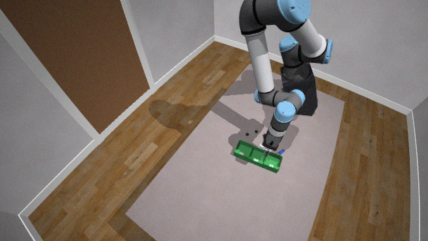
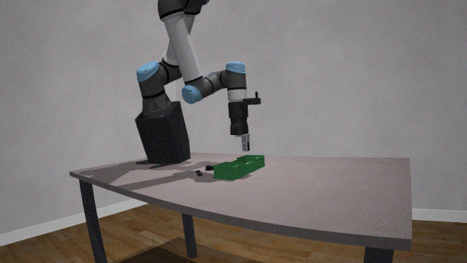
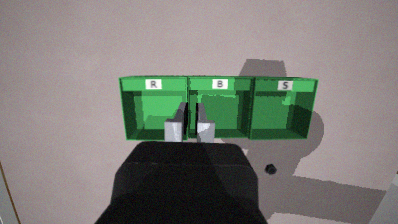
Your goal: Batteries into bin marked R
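Above the wall between the bin marked R (image 3: 152, 112) and its neighbour, the claw (image 3: 190, 125) hovered, fingers nearly pressed together, nothing visible between them. A small blue cylinder (image 1: 281, 151), probably a battery, lay on the tabletop (image 1: 213, 196) just beside that bin. It looked light, rigid, smooth and apt to roll, so pinching across its middle seemed best.
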Tool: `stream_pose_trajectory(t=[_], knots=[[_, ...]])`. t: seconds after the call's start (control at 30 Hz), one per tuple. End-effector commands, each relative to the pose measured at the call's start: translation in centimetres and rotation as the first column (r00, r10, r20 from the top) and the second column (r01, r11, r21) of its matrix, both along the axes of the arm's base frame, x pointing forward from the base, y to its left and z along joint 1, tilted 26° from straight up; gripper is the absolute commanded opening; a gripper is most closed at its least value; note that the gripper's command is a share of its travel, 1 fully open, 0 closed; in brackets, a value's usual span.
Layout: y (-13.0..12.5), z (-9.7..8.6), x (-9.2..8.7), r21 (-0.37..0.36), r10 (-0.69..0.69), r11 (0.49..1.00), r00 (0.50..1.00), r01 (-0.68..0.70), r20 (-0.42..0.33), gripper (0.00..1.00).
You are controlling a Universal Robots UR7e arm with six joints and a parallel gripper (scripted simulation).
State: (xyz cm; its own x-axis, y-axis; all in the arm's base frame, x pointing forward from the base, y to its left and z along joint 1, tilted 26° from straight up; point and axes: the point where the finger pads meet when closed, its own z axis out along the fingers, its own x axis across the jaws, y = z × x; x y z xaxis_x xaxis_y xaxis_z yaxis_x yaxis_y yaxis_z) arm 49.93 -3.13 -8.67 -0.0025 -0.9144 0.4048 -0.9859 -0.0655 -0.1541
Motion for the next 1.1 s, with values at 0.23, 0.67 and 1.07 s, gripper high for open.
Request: stream_pose_trajectory(t=[0.23,0.67,1.07], knots=[[4.7,-2.1,-0.1,-0.001,0.000,1.000,1.000,0.000,0.000,0.31],[4.4,-3.7,0.1,-0.001,0.000,1.000,1.000,0.000,0.000,0.31],[3.4,-6.1,0.6,-0.001,0.000,1.000,1.000,0.000,0.000,0.31]])
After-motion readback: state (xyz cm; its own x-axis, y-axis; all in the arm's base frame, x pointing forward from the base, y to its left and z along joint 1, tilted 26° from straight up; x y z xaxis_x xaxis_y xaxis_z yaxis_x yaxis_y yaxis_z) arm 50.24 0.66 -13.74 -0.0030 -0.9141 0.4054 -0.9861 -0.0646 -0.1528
